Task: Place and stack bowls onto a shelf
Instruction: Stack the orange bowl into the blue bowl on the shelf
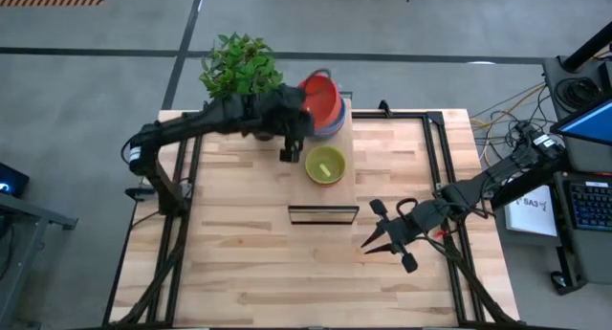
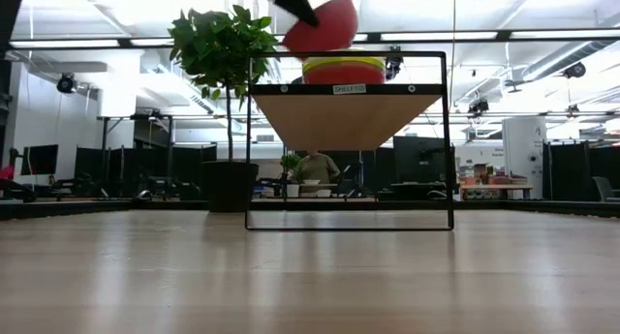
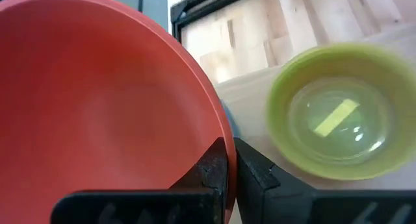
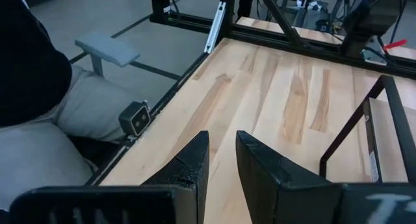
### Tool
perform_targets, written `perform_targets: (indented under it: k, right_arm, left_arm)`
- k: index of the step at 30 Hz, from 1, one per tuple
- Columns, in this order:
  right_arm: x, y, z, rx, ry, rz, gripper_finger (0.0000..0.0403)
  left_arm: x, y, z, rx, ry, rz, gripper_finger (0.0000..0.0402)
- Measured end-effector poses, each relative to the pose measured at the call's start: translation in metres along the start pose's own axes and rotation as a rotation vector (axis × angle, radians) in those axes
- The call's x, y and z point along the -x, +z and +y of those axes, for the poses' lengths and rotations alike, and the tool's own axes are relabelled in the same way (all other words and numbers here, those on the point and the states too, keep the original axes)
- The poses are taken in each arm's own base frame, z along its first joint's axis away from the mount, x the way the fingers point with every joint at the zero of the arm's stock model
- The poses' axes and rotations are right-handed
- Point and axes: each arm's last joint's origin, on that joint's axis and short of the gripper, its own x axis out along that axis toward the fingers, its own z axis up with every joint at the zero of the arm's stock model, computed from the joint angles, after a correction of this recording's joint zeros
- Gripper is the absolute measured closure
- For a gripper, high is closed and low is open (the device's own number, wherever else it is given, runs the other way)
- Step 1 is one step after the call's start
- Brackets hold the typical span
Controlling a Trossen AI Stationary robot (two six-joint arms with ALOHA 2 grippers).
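Grey concrete floor (image 1: pixel 115 24) around table, dark seam lines crossing it. Pale plank tabletop (image 1: pixel 249 263) on dark frame. Leafy potted plant (image 1: pixel 239 67) at far table edge. Long ceiling light strips (image 2: pixel 504 34) overhead, white ceiling. Dark monitors (image 2: pixel 417 160) and desks along far side of room. Laptop (image 1: pixel 588 120), keyboard, cable tangle on side bench. Grey padded armrest (image 4: pixel 107 49) beside table.

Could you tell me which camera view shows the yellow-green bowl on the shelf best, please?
The left wrist view: the yellow-green bowl fills much of the frame, its inside plainly visible. The high view shows it small from above. The low view shows only its rim above the shelf edge; the right wrist view misses it.
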Motion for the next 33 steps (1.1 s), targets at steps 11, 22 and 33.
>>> perform_targets:
  k: [11, 22, 33]
  right_arm:
    - [-0.006, -0.007, 0.000, -0.026, -0.004, 0.033, 0.0335]
    - [-0.006, -0.007, -0.001, -0.016, -0.018, 0.033, 0.0335]
    - [-0.009, -0.012, -0.002, 0.062, -0.036, -0.071, 0.0335]
  left_arm:
    - [-0.039, -0.022, 0.022, 0.031, -0.022, 0.086, 0.0401]
    - [-0.038, -0.021, 0.022, 0.003, -0.021, 0.084, 0.0317]
    - [0.019, -0.020, 0.018, 0.188, -0.114, 0.011, 0.0258]
